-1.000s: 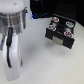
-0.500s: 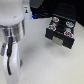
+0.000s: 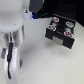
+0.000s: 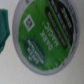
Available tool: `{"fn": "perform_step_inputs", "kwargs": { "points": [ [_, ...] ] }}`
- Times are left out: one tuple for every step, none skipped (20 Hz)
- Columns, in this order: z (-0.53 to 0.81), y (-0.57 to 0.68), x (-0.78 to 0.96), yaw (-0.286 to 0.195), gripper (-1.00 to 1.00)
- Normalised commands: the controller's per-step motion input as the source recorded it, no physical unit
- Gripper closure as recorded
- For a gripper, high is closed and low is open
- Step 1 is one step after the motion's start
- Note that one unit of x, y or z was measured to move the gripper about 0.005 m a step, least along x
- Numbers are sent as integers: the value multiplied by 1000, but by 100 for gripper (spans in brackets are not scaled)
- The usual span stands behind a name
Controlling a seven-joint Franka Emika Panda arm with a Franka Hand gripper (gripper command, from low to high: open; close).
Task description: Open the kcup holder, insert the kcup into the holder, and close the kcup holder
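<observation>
The kcup (image 4: 44,37) fills most of the wrist view: a round pod with a bright green lid, white lettering and a pale rim, lying lid-up on a white table (image 4: 15,70). It sits directly beneath the gripper. A teal-green edge, probably one finger (image 4: 3,31), is seen just beside the pod's rim; the opposite finger is not in view. In the exterior view the gripper (image 3: 19,64) is low over the table, with a small green patch near its tip, possibly the pod. Whether the fingers are spread or closed cannot be told from either view, and contact with the pod cannot be confirmed.

The holder (image 3: 60,34) stands well apart from the fingers, toward the exterior view's right. Its tray appears pulled out, with round slots exposed, several already filled by pods with reddish or dark tops (image 3: 54,20). The opening step is therefore judged done, and picking up the pod is judged to be the step in hand.

For a sound pick, the pod should be centred between the fingers and gripped across its rim or body, not its lid. The pod is light and tapered, so it could slip or tip under an off-centre squeeze. A straight lift is advised before travel to a free slot.
</observation>
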Motion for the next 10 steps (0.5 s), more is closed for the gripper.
{"fn": "perform_step_inputs", "kwargs": {
  "points": [
    [-10, -57, 116, -77, -100],
    [-25, -64, 108, -69, 100],
    [-18, -49, 90, -67, 100],
    [8, -65, 92, -75, -100],
    [33, -24, 67, -69, 100],
    [69, -19, 54, -60, 100],
    [107, -14, 59, -58, 100],
    [162, -8, 62, -54, 100],
    [164, -7, 66, -54, 100],
    [166, -5, 64, -55, 100]
  ]
}}
